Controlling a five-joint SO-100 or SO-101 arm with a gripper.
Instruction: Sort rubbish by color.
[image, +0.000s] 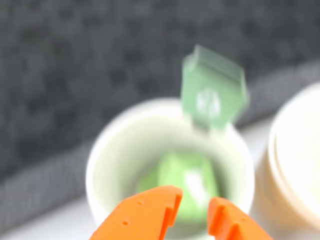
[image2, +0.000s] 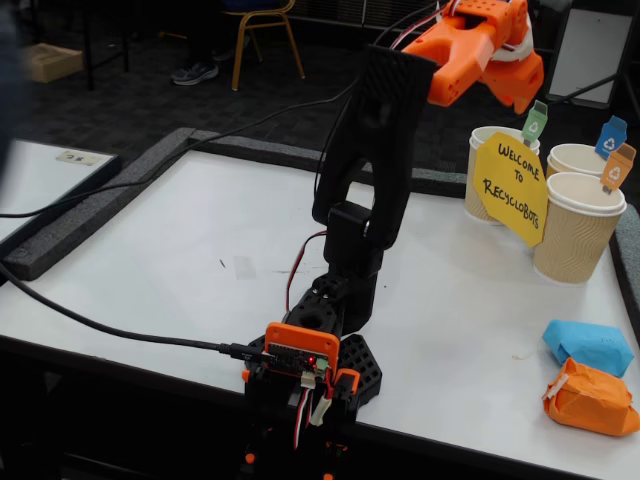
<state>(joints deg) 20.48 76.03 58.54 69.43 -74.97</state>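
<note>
Arm (image2: 375, 150) raised, open end effector (image: 194, 215) above green wad (image: 185, 177).

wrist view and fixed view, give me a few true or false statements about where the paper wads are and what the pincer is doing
1. The green wad lies inside the cup with the green tag. True.
2. The pincer grips the orange wad. False: it is open above the cup, holding nothing.
3. The blue wad sits in a cup. False: it lies on the table.
4. The blue and orange wads lie next to each other. True.
</note>
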